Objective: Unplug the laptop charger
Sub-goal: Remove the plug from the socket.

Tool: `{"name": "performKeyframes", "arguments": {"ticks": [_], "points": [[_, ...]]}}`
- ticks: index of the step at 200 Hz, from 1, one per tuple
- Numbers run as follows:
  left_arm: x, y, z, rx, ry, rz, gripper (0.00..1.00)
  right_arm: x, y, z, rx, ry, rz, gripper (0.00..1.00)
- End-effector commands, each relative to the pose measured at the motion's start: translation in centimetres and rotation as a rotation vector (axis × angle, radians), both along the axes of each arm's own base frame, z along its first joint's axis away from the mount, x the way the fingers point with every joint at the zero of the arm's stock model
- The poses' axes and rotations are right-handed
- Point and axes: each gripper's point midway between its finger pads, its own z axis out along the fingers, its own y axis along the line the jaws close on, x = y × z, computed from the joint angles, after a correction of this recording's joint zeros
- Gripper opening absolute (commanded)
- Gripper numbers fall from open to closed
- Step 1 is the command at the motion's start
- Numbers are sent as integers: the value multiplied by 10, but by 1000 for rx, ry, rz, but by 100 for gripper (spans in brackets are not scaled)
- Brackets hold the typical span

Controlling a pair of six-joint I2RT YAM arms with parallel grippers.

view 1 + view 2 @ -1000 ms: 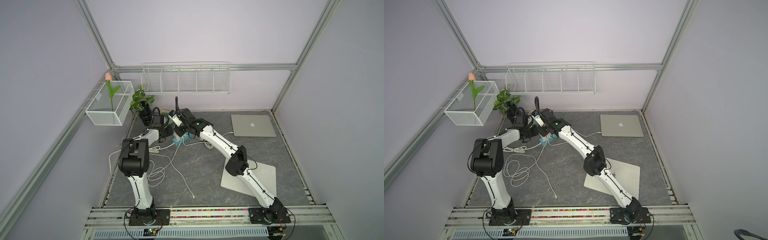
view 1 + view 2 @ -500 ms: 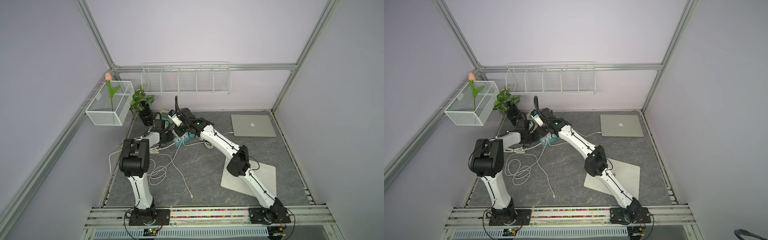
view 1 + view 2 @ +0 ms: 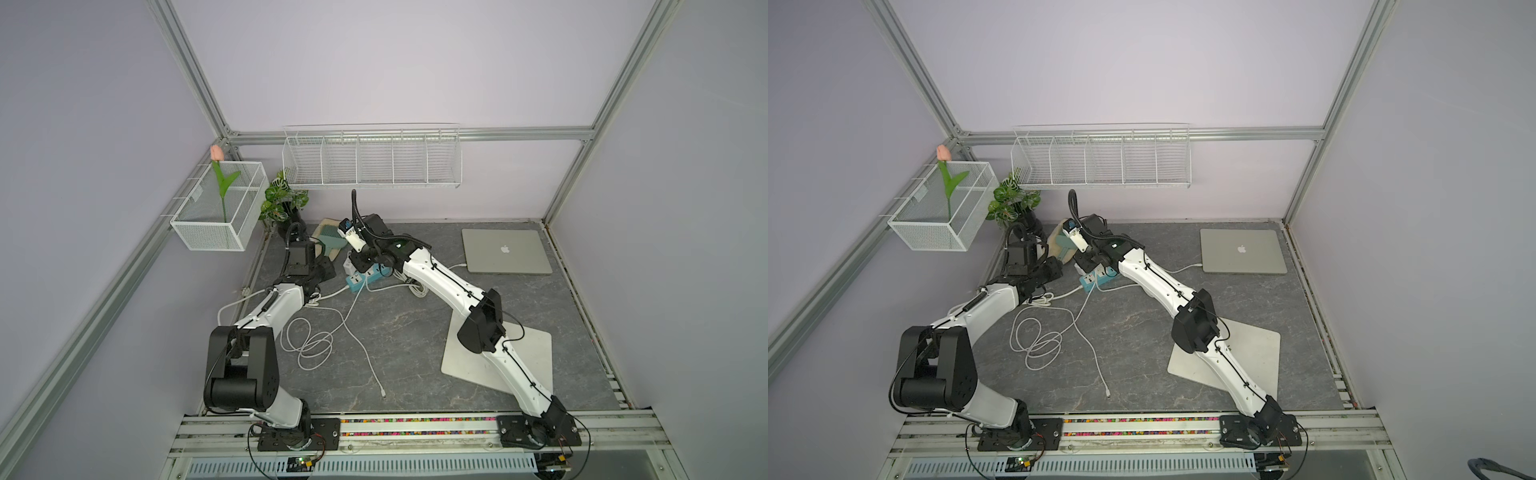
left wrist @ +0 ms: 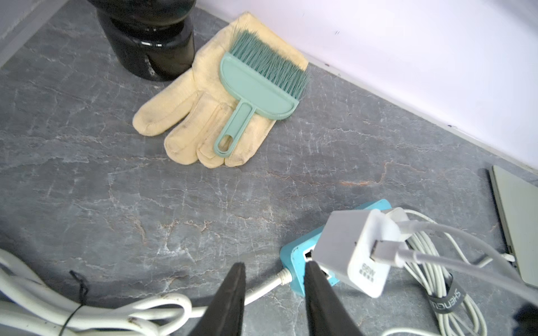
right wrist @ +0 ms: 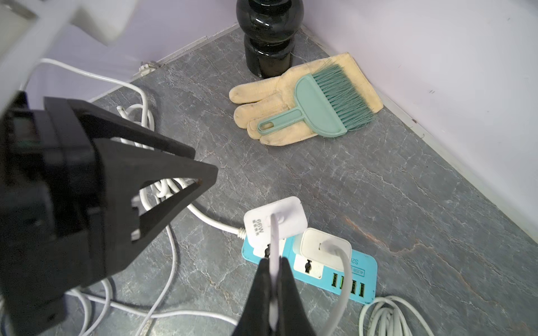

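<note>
While the laptop charger (image 5: 275, 221) sits tilted on the end of the blue power strip (image 5: 362, 276), you can't see its prongs, so whether it's seated is anyone's guess. Your right gripper (image 5: 273, 270) has its jaws pinched tight on the charger's white cable (image 5: 274, 235). Your left gripper (image 4: 275, 266) hangs beside it, jaws partly apart, empty. Top views mostly show it beside the right arm (image 3: 436, 282).

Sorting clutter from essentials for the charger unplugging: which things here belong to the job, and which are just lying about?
In the job: white charger, its cable, blue power strip, laptop.

Lying about: glove, green brush, black vase, second adapter, white mat.
</note>
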Motion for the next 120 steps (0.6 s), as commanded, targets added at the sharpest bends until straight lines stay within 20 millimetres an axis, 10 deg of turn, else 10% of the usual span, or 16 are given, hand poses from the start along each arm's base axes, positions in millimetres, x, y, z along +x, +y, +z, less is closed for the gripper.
{"name": "performKeyframes", "arguments": {"ticks": [1,86,120], "points": [[-2,-4,10,-61,-73,0,40,-13,-5,41,37,-36,36,7],[-18,12,24,-81,-78,97,46,-32,-4,31,-21,-38,218,7],[-23,11,14,-61,-46,82,46,-11,-10,24,-72,-106,161,7]]}}
